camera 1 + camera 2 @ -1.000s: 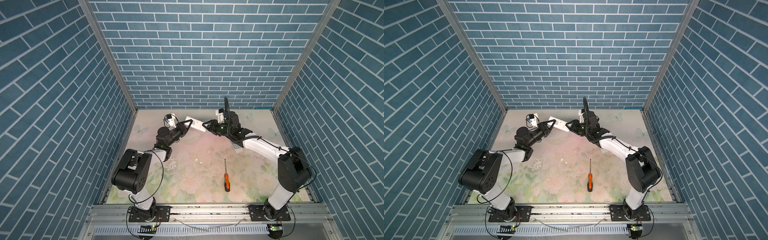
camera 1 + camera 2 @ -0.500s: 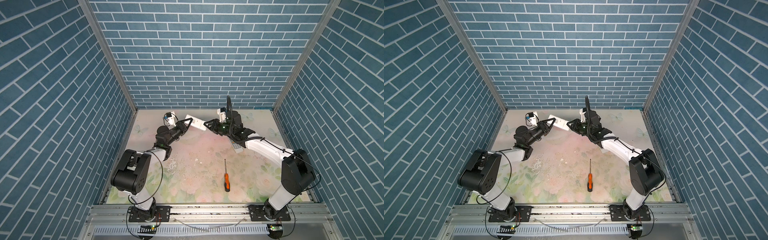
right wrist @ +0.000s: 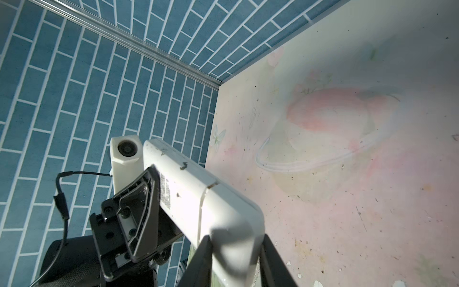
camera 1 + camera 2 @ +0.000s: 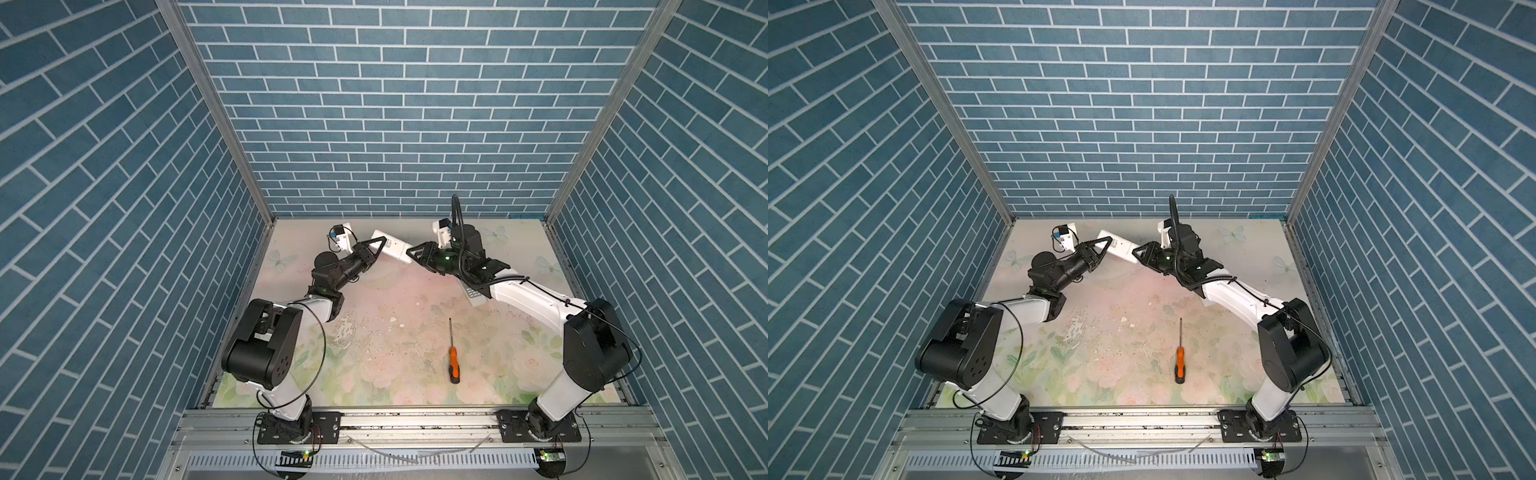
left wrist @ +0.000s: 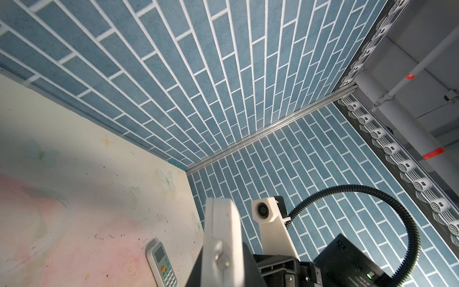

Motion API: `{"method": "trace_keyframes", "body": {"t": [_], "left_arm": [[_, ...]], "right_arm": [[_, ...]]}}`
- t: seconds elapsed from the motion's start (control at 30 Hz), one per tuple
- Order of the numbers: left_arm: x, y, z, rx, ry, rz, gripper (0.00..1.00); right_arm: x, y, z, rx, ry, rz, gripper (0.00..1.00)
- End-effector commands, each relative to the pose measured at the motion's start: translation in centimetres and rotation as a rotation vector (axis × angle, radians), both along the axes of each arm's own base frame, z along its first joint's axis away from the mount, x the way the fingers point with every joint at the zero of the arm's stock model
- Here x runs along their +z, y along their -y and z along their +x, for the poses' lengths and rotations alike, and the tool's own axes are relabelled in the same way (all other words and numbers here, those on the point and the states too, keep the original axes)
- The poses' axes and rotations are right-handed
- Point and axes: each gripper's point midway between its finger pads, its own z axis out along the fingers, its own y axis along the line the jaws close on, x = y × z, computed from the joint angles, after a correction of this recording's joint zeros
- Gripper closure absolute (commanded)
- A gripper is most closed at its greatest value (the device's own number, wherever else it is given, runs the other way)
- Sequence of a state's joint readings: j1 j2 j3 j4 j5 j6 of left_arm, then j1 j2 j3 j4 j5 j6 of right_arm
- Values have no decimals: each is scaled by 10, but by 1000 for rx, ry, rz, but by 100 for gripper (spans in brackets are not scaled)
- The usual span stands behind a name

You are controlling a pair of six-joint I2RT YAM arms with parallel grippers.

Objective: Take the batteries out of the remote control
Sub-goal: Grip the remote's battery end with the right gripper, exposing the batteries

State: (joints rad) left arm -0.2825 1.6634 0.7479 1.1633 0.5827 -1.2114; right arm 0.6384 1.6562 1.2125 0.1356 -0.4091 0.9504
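Blue brick walls box in the floral worktop point(image 4: 395, 316). Above its far end I hold the remote control point(image 4: 395, 248) clear of the surface. The left claw point(image 4: 379, 245) is clamped on one end and the right claw point(image 4: 411, 252) pinches the other, so one can brace while the other works the back cover point(image 3: 228, 208). No batteries show; I judge them shut inside.

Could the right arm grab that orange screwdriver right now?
Probably not right away. The screwdriver lies in the open with nothing around it, but the jaws of the right gripper look closed on the white remote, held up together with the left gripper. It would have to let go first.
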Motion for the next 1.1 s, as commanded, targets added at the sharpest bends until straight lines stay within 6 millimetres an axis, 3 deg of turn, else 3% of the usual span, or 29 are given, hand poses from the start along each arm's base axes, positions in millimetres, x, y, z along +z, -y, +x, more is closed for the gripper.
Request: {"method": "trace_keyframes", "body": {"t": [0.0, 0.2, 0.53, 0.73, 1.07], "left_arm": [[18, -1, -2, 0, 62, 10, 100], [25, -3, -1, 2, 73, 10, 100], [27, -2, -2, -1, 77, 13, 100], [23, -2, -3, -4, 70, 11, 100], [16, -4, -1, 3, 57, -5, 100]], "right_arm": [[22, -3, -16, 50, 60, 39, 70], [19, 1, -18, 43, 59, 35, 77], [24, -1, -19, 57, 73, 49, 77], [31, -9, -16, 77, 85, 80, 89], [37, -9, -18, 91, 95, 101, 100]]}}
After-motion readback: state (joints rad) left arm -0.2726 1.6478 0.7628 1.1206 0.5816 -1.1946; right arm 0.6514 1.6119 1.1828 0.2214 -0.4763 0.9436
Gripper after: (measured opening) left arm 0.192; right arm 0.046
